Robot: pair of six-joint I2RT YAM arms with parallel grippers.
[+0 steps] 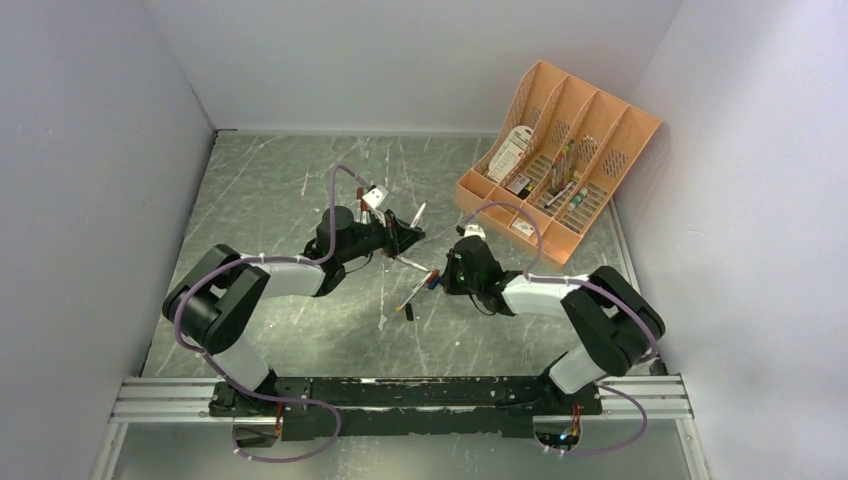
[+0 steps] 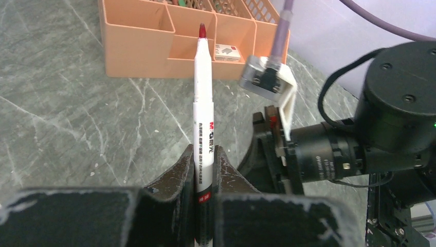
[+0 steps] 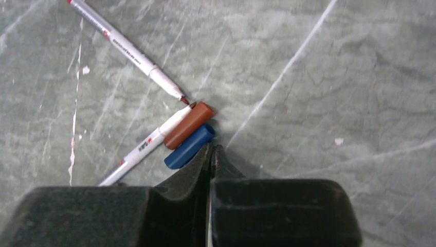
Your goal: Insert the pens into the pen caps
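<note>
Clearly, the left pincer (image 2: pixel 203 154) is clenching a thin white plastic marker pen with a bare red tip (image 2: pixel 202 92) low on its barrel, so most of the shaft is jutting straight out ahead of the fingers and the tip is standing free. Held this way, I judge, the pen is being offered as a steady spike for a cap to be pushed onto. Beyond that tip an orange plastic slotted organizer tray (image 2: pixel 134 51) is sitting on the grey marbled table top (image 2: pixel 61 103), and off to this pincer's right the black wrist of the other arm (image 2: pixel 396 103) is facing it. The right pincer (image 3: pixel 211 152) is pressing its fingers fully together with nothing between them, its tips hanging right at a short stubby blue plastic cap (image 3: pixel 189 147); whether they are touching it I cannot tell. A red-brown plastic cap of the same shape (image 3: pixel 188 125) is lying against the blue one on the side away from the tips, and a second white pen (image 3: pixel 146 146) is resting flat alongside it. A third white pen (image 3: pixel 121 43) is lying further ahead and to the left, its tip pointing toward the caps. With its fingers clenched like this, the right pincer is probably needing to spread them before any cap can be lifted toward the waiting red tip.
</note>
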